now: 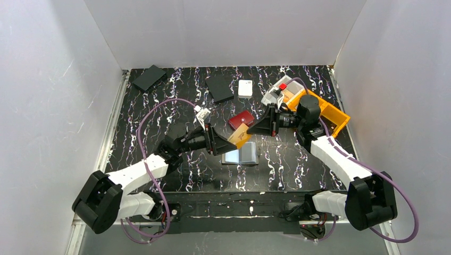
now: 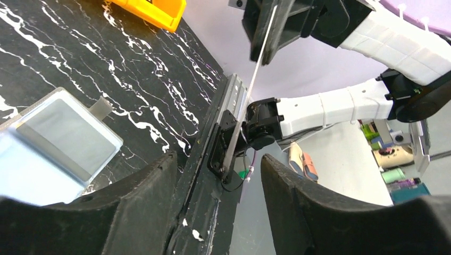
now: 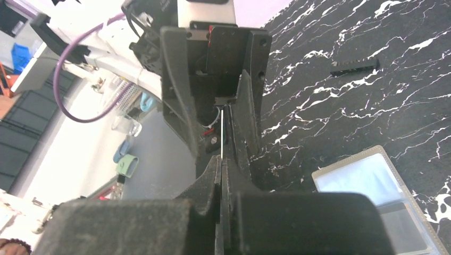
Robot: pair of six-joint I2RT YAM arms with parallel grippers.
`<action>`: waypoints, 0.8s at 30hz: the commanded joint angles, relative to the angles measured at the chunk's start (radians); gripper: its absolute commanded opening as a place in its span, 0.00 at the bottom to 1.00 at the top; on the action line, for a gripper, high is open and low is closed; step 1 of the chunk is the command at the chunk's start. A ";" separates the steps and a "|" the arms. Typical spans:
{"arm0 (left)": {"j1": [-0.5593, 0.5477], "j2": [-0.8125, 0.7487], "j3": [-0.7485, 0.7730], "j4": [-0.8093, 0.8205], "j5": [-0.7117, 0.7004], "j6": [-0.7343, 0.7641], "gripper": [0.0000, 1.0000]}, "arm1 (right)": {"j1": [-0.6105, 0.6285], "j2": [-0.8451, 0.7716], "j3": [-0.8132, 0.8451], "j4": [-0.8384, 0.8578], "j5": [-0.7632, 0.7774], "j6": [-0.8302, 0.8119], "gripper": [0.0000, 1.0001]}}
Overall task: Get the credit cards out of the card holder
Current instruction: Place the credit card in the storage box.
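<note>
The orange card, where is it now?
Top view, centre: the orange card is pinched in the right gripper, between the open card holder and the dark red case.

From above, you get only the middle of the orange card (image 1: 240, 136): the right claw (image 1: 251, 129) covers one end, the left claw (image 1: 226, 144) the other. Both wrist views show it edge-on, a thin line. The card holder (image 2: 58, 141) runs off the left wrist view's left edge and the right wrist view's corner.
</note>
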 commanded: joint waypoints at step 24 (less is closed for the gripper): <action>0.021 -0.069 0.049 -0.180 0.060 0.159 0.00 | -0.011 -0.052 0.149 -0.644 0.022 -0.678 0.56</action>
